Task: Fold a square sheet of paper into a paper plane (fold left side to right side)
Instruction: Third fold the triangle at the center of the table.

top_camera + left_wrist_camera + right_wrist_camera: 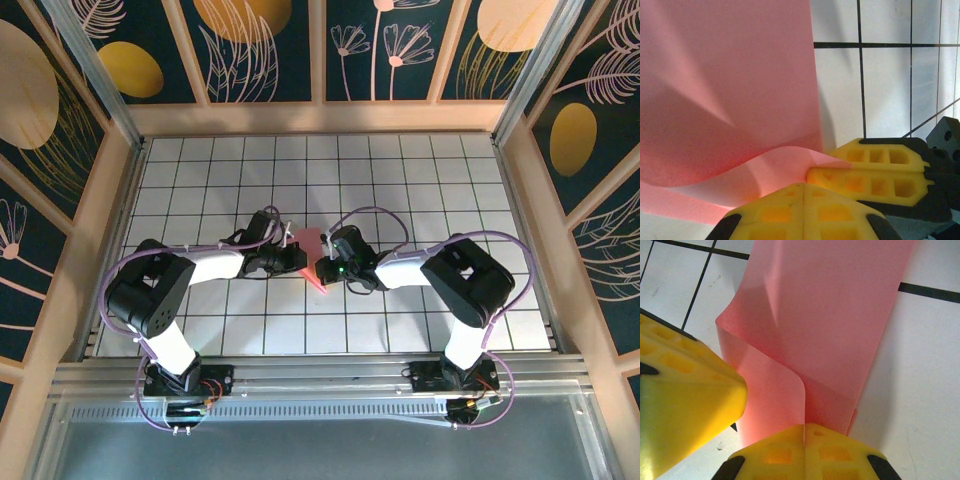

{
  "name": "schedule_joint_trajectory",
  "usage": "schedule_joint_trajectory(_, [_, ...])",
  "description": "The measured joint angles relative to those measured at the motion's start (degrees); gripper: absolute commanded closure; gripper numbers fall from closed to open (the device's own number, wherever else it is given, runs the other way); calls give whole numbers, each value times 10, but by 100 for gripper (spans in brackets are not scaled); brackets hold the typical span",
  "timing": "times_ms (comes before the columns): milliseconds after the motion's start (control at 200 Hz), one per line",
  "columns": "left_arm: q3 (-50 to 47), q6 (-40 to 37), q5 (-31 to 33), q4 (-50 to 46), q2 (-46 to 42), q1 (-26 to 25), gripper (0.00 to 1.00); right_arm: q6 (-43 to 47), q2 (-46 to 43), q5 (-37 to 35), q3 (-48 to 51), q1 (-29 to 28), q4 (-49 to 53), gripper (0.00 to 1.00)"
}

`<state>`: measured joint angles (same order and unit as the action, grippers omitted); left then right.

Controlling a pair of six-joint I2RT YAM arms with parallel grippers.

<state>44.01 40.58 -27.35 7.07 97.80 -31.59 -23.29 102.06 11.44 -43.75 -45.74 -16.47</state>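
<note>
Finds the thin pink-red square sheet of paper near the middle of the white gridded table, curled and partly raised. Shows the right gripper clenched on a fold of it. Shows the left gripper clenched too, tips against the curled edge, grasp unclear.

arms: black-white | cables: lilac | gripper fingers: yellow, gridded | LED: green
</note>
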Motion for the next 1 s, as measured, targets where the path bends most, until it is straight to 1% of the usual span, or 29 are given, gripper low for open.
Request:
schedule_joint_trajectory(250, [1, 0, 19, -9, 22, 0, 94, 0, 1, 0, -1, 0, 0, 100])
schedule_joint_trajectory(791, [-1, 0, 42, -12, 23, -1, 97, 0, 1, 0, -2, 0, 0, 100])
schedule_joint_trajectory(1001, [-8, 0, 42, 0, 22, -1, 98, -7, 1, 8, -13, 3, 18, 82])
